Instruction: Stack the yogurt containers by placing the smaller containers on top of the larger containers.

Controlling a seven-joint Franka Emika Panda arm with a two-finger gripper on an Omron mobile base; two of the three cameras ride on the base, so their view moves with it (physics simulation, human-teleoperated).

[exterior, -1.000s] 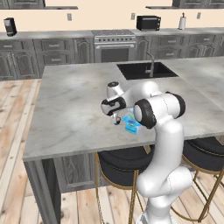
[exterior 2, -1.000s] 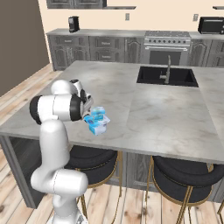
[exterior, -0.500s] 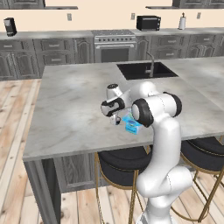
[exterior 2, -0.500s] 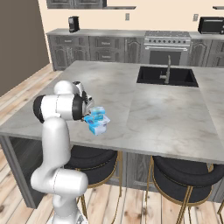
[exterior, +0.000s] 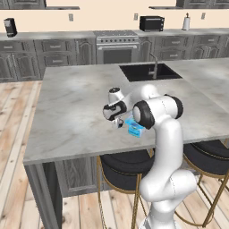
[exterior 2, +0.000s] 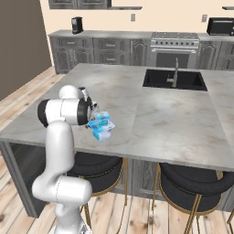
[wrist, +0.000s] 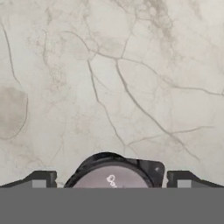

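Tiny dark round cup (wrist: 113,174) with light grey inside: upright on marble counter, mouth up, at bottom centre of hand view.

Bright blue squarish tub (exterior 2: 101,130) with wide light-blue and white lid rim: on counter near front edge.

Small light-blue squarish tub (exterior 2: 103,117) with pale lid: just behind bigger tub, touching or nearly so.

Blue yogurt tubs (exterior: 135,127) half hidden behind the arm (exterior: 154,112)

Arm bent low, wrist pointing down; pincer (wrist: 109,183) spread wide.
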